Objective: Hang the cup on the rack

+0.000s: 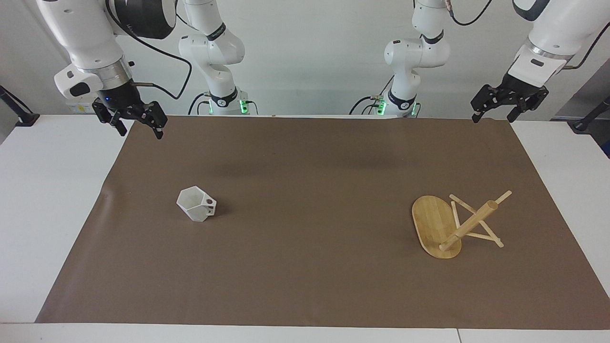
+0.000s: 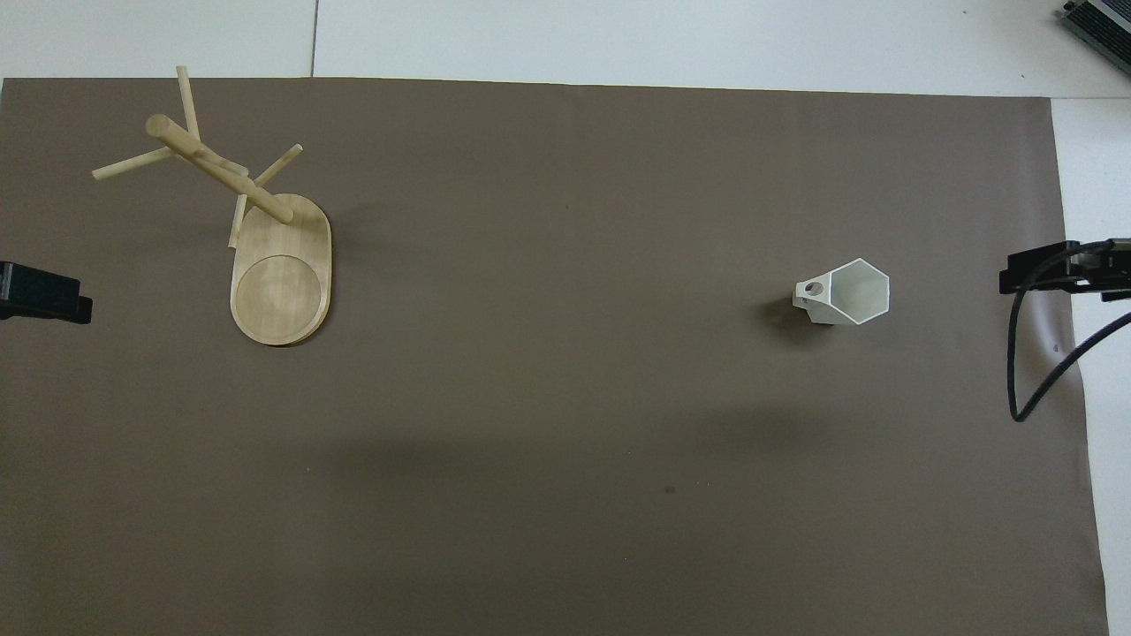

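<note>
The small white faceted cup (image 1: 196, 204) with a hexagonal rim stands upright on the brown mat (image 1: 305, 267) covering the desk, toward the right arm's end. The light bamboo rack (image 1: 445, 226), oval-based with thin pegs, stands well apart toward the left arm's end. Both arms wait raised over the mat's corners, the right tool (image 1: 138, 128) and left tool (image 1: 493, 114) both open and empty.

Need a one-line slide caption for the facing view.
Start of cup hanging: white cup upright and bamboo rack standing apart on the brown mat, both open hands, left and right, raised, empty.
</note>
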`<state>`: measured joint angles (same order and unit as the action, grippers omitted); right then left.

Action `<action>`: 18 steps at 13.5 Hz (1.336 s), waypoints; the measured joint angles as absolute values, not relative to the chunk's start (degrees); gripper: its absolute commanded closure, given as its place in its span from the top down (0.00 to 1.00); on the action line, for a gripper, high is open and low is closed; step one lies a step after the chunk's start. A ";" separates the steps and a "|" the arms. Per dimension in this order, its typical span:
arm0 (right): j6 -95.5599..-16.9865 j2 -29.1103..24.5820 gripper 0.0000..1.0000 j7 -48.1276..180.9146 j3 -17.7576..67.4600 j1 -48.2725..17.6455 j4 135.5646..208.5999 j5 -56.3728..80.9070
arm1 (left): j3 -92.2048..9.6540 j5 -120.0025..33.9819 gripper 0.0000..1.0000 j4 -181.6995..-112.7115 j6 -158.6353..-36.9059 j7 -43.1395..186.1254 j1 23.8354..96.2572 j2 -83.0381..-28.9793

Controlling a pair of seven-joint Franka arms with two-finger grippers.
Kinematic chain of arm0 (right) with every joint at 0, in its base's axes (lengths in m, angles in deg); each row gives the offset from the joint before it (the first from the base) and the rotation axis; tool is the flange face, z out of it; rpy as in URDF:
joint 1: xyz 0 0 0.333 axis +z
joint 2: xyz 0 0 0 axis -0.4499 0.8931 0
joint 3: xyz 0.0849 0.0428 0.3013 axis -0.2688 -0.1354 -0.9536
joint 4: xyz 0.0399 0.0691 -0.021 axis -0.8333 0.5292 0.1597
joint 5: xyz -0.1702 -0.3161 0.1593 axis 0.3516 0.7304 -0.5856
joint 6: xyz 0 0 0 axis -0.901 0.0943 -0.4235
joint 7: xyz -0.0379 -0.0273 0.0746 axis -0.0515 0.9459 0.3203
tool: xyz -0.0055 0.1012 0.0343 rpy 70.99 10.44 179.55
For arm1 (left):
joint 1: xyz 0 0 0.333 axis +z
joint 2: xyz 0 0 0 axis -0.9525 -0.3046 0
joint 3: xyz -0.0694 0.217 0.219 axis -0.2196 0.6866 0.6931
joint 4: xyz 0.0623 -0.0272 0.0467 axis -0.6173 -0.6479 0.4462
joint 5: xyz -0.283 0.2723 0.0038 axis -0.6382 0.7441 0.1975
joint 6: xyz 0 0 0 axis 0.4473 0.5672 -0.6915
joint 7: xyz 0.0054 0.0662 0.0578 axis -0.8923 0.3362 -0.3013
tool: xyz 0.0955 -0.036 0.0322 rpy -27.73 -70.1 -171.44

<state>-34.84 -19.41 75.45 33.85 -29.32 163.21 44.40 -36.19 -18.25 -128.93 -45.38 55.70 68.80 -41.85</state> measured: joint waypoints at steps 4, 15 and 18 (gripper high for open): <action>-38.42 -19.16 1.00 75.42 33.78 -29.31 165.38 44.39 | -36.19 -18.25 1.00 -128.93 -45.38 55.70 68.80 -41.85; -52.39 -8.92 1.00 74.38 33.29 -29.07 170.13 44.37 | -36.19 -18.25 1.00 -128.93 -45.38 55.70 68.80 -41.85; -56.15 -8.37 1.00 74.37 33.26 -28.62 173.16 44.37 | -36.19 -18.25 1.00 -128.93 -45.38 55.70 68.80 -41.85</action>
